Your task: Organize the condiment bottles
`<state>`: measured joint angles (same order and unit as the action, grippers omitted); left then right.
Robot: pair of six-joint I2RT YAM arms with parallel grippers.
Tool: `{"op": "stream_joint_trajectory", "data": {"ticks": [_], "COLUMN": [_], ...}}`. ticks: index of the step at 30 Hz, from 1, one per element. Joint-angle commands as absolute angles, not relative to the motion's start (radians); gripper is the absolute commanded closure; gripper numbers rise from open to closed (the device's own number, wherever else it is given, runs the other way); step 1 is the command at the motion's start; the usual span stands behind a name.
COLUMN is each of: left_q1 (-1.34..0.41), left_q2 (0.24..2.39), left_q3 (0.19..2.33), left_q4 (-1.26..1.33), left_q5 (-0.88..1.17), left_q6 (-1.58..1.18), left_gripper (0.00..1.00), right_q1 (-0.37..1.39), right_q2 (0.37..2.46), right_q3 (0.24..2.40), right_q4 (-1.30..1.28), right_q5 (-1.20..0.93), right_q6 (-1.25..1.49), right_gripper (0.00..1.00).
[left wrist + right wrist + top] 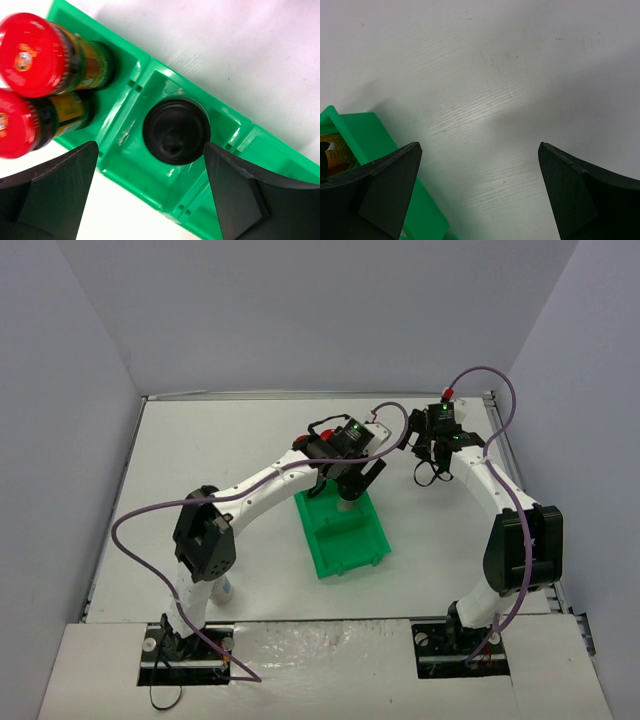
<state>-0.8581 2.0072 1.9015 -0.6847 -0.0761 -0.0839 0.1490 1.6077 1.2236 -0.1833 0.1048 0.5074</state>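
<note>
**While the jaws straddle it, a cap may snag**

The left gripper [150, 150] gapes empty around the round black-capped bottle [176, 130] in the green plastic bin's [120, 150] middle compartment. A skewed lift could clip and topple it, since it perhaps leans. The right gripper [477, 150] is wide open and empty.

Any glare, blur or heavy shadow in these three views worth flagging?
Top external: even light, faint shadows, a shiny patch on the near white board. Left wrist: highlights on the glossy green plastic bin; the black round bottle cap is fairly sharp, the red caps and dark left fingers soft. Right wrist: a pale sheen on the white table; dark right fingers lack detail.
</note>
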Motion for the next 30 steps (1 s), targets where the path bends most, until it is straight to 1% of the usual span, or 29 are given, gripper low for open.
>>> {"op": "stream_joint_trajectory", "data": {"ticks": [1,4,6,12,14,17,20,27,30], "left_q1": [-0.865,-0.865,-0.865,-0.846,-0.806,-0.717,-0.638,-0.497,-0.457], "left_q2": [1.872,1.839,1.792,1.726,1.723,1.692,1.666,1.620,1.629], "left_q3": [1.965,1.936,1.897,1.830,1.818,1.756,1.681,1.611,1.615], "left_q4": [-0.731,-0.758,-0.765,-0.872,-0.910,-0.925,-0.897,-0.832,-0.834], "left_q5": [-0.130,-0.137,-0.184,-0.478,-0.561,-0.551,-0.547,-0.546,-0.546], "left_q6": [-0.068,-0.082,-0.124,-0.295,-0.350,-0.452,-0.470,-0.425,-0.412], "left_gripper": [0.16,0.16,0.17,0.19,0.19,0.19,0.19,0.19,0.18], "right_q1": [0.140,0.140,0.138,0.140,0.140,0.140,0.140,0.140,0.140], "right_q2": [1.568,1.571,1.572,1.586,1.591,1.597,1.597,1.605,1.602], "right_q3": [1.233,1.227,1.224,1.216,1.213,1.216,1.215,1.210,1.213], "right_q4": [-0.150,-0.148,-0.146,-0.130,-0.126,-0.123,-0.120,-0.117,-0.117], "right_q5": [0.112,0.115,0.115,0.101,0.095,0.089,0.089,0.077,0.075], "right_q6": [0.509,0.509,0.509,0.514,0.515,0.514,0.511,0.509,0.509], "right_gripper": [0.00,0.00,0.00,0.00,0.00,0.00,0.00,0.00,0.00]}}
